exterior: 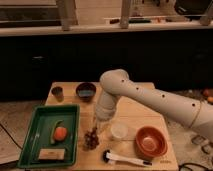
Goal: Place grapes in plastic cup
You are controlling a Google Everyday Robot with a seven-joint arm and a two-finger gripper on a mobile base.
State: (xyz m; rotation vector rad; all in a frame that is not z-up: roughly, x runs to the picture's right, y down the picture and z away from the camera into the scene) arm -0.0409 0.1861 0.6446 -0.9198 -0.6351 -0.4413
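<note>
Fingers (pixel 99 125) seemingly clamped on the top of the grapes (pixel 91 139), though hard to make out in the dim view. Gripper (pixel 96 130) pointing down at an angle at the end of the white arm (pixel 150 97), low over the front middle of the wooden table (pixel 135 110). Dark bunch hanging right under it, just right of the green tray (pixel 30 145). Plastic cup (pixel 88 146) directly beneath the bunch, largely hidden by it, only a pale sliver showing at the bottom edge. Whitish translucent cup (pixel 118 131) just to the right of the gripper, apart from the bunch. Orange bowl (pixel 151 142) further right, near the front right corner. White-handled brush (pixel 125 159) lying along the front edge. Inside the tray, an orange round fruit (pixel 60 132) and a pale block (pixel 51 155). At the back of the table, a small dark cup (pixel 57 92) and a dark bowl (pixel 86 91), side by side, well apart from the gripper.
</note>
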